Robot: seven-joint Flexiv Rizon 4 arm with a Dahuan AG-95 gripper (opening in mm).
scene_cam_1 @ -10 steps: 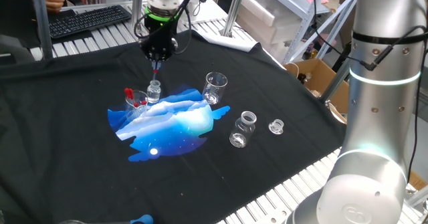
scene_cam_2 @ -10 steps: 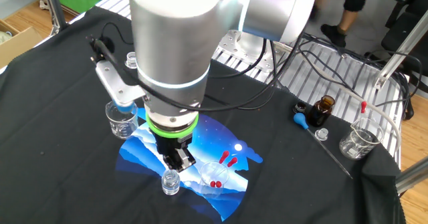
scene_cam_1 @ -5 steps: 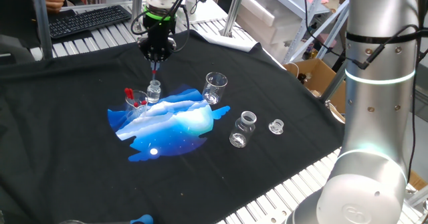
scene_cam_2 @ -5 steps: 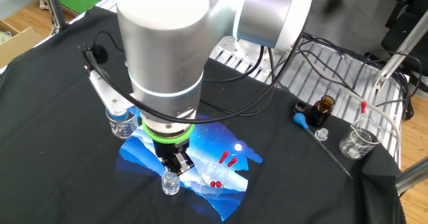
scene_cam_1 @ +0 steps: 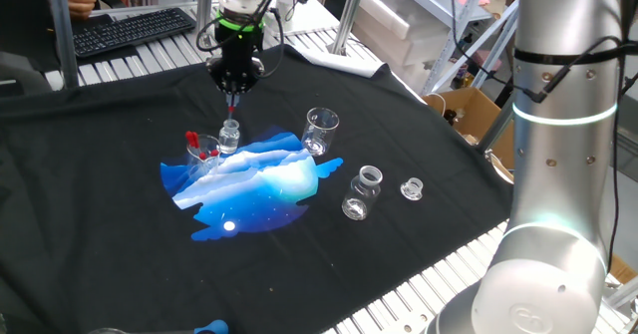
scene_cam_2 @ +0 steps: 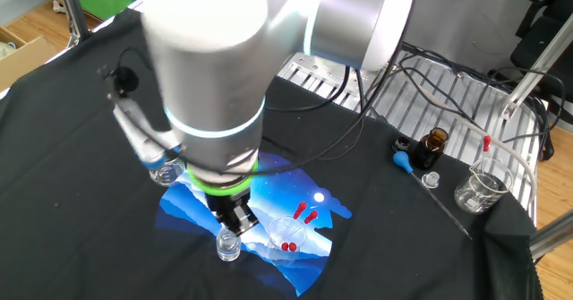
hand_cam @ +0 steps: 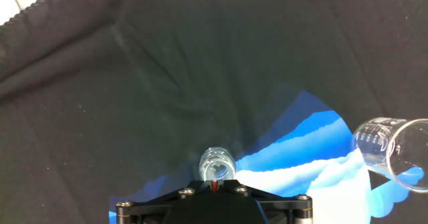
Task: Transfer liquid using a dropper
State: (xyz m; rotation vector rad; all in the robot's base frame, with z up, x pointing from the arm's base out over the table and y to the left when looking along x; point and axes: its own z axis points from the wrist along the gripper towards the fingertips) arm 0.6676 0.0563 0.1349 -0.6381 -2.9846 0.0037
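My gripper (scene_cam_1: 233, 89) is shut on the dropper (scene_cam_1: 232, 104), a thin clear tube with a red bulb, and holds it upright, tip down, just above a small clear vial (scene_cam_1: 229, 135) on the blue-and-white mat. In the other fixed view the gripper (scene_cam_2: 235, 221) hangs right over the same vial (scene_cam_2: 227, 244). In the hand view the red bulb (hand_cam: 215, 186) shows between the jaws, with the vial's mouth (hand_cam: 216, 163) directly beneath.
A small beaker holding red-bulbed droppers (scene_cam_1: 202, 150) stands beside the vial. Another beaker (scene_cam_1: 320, 130), a wider vial (scene_cam_1: 362, 191) and a small glass piece (scene_cam_1: 411, 187) lie to the right. A brown bottle (scene_cam_2: 433, 148) and a beaker (scene_cam_2: 479, 185) stand at the table's edge.
The gripper stays over the vial with the dropper in it. The arm's upper links have swung slightly to the left in the other fixed view.
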